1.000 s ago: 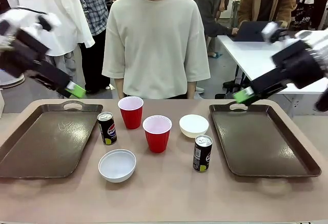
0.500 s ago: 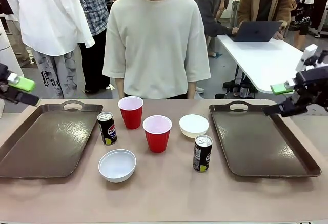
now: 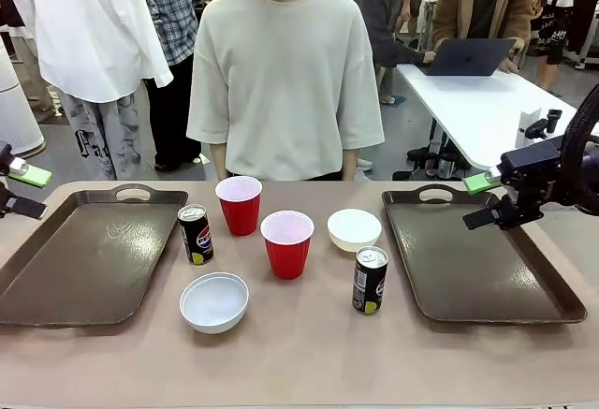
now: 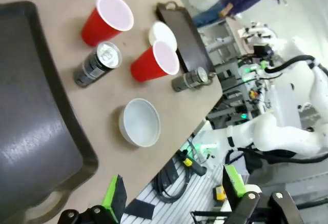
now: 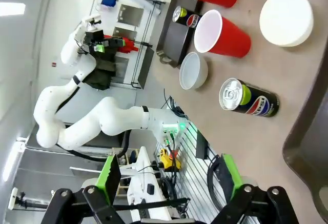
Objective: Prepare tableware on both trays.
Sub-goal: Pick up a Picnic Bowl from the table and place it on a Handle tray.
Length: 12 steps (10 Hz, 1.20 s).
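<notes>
Tableware stands on the tan table (image 3: 309,357) between the left tray (image 3: 84,259) and the right tray (image 3: 477,259), both dark brown. A slim black can (image 3: 196,234) bearing the Pepsi logo stands just beside the left tray, with a red cup (image 3: 240,205) next to it and a second red cup (image 3: 286,244) nearer the middle. The near white bowl (image 3: 214,301) sits toward the robot. The far white bowl (image 3: 354,228) sits behind a second can (image 3: 370,280), whose Pepsi globe shows in the right wrist view. The left tool (image 3: 28,194) hangs by the left tray's far corner, the right tool (image 3: 479,201) over the right tray; both have fingers apart and hold nothing.
</notes>
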{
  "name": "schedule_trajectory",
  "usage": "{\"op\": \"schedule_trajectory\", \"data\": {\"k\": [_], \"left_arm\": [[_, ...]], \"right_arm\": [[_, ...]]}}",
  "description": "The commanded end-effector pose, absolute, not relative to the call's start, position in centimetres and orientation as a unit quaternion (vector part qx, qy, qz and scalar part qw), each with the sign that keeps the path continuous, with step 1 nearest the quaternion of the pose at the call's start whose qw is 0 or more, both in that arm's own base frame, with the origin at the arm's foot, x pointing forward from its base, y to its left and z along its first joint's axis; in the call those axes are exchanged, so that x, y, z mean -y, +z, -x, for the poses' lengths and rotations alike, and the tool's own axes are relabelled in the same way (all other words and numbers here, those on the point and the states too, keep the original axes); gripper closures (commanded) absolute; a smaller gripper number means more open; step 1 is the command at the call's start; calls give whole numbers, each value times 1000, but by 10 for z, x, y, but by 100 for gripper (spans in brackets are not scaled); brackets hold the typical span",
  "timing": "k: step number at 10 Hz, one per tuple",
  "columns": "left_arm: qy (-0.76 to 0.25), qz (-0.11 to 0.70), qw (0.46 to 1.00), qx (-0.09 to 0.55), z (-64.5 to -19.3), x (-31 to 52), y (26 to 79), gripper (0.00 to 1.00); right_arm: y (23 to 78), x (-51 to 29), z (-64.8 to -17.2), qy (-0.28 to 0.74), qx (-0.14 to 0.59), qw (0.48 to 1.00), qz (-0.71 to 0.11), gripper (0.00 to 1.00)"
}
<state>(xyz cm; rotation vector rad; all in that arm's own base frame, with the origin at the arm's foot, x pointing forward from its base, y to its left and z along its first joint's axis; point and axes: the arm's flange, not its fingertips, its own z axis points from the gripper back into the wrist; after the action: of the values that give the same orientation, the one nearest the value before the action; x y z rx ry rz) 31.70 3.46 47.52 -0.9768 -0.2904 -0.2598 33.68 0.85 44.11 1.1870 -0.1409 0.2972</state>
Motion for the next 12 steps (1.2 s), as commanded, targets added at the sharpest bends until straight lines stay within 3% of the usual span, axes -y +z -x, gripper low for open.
{"op": "schedule_trajectory", "data": {"k": [1, 12], "left_arm": [[-129, 475, 860, 134, -312, -37, 477, 0], [-129, 475, 860, 134, -312, -37, 477, 0]], "right_arm": [[439, -6, -336, 136, 65, 813, -562, 0], [439, -6, -336, 136, 65, 813, -562, 0]]}}
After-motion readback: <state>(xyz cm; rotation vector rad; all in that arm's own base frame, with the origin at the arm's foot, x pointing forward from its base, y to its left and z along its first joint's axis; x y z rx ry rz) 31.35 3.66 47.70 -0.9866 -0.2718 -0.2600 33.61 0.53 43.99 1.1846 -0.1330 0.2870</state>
